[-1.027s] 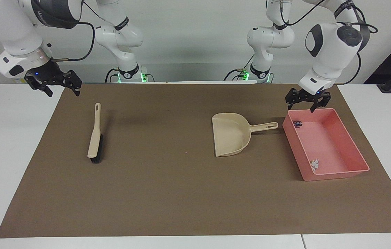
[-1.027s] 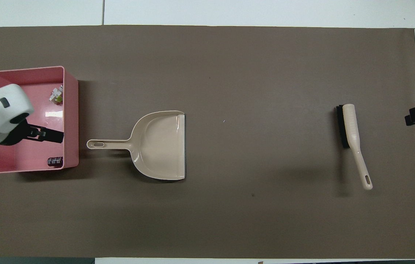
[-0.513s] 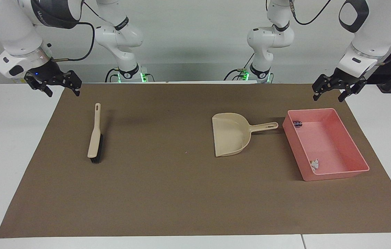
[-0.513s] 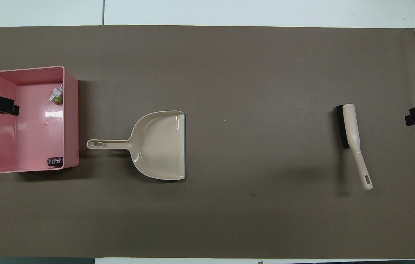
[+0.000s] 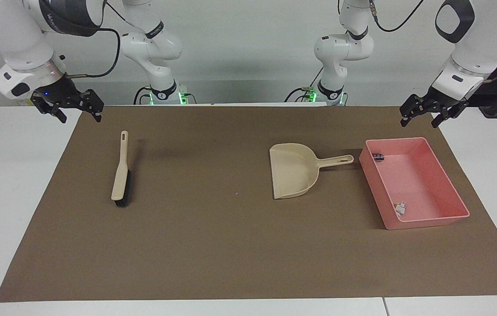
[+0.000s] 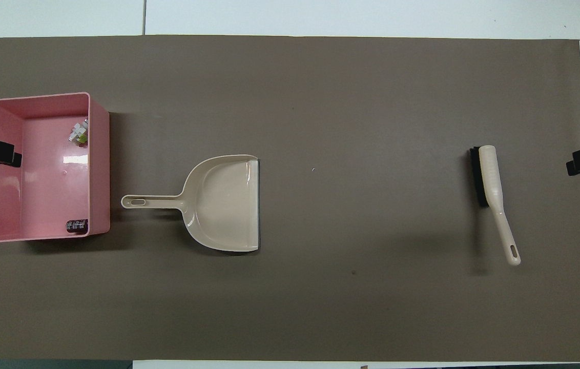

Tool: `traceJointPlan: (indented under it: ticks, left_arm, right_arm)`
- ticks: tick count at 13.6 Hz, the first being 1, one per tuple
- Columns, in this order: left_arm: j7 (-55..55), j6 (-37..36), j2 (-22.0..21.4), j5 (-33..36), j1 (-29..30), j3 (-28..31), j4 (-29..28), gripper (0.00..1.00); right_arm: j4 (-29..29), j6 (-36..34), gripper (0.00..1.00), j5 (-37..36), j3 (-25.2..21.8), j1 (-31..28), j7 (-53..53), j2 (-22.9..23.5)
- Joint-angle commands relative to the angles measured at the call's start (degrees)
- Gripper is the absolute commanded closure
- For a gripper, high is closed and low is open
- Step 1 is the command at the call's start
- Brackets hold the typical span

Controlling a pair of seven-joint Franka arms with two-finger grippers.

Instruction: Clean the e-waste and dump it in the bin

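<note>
Even, bright overhead lighting; both views sharp, no motion blur. Soft shadows fall beside brush (image 6: 492, 193), dustpan (image 6: 221, 202) and bin (image 6: 99, 169) on matte brown mat (image 6: 320, 92). Small glare patch on bin floor, faint sheen inside dustpan. Slight cool cast in overhead view.

Left arm reaches in from its base at 1 o'clock, wrist angled down, left gripper (image 5: 423, 116) raised, fingers spread apart, empty. Right arm reaches in from 11 o'clock, right gripper (image 5: 78, 113) likewise raised, fingers apart, holding nothing.
</note>
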Motion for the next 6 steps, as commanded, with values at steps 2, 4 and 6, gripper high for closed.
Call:
traceJointPlan:
  ticks: [2,4,6]
  left_arm:
    - [-2.8,-0.9,-0.5,-0.7,0.2,-0.5,-0.5,0.02]
    - [-4.0,-0.9,-0.5,-0.7,0.0,-0.5,-0.6,0.02]
    - [-3.9,-0.8,-0.5,-0.7,0.1,-0.5,-0.7,0.02]
  right_arm:
    - [-0.8,0.8,0.01,0.7,0.2,-0.5,-0.5,-0.6]
    - [-0.8,0.8,0.01,0.7,0.2,-0.5,-0.5,-0.6]
    - [-0.9,0.8,0.01,0.7,0.1,-0.5,-0.5,-0.6]
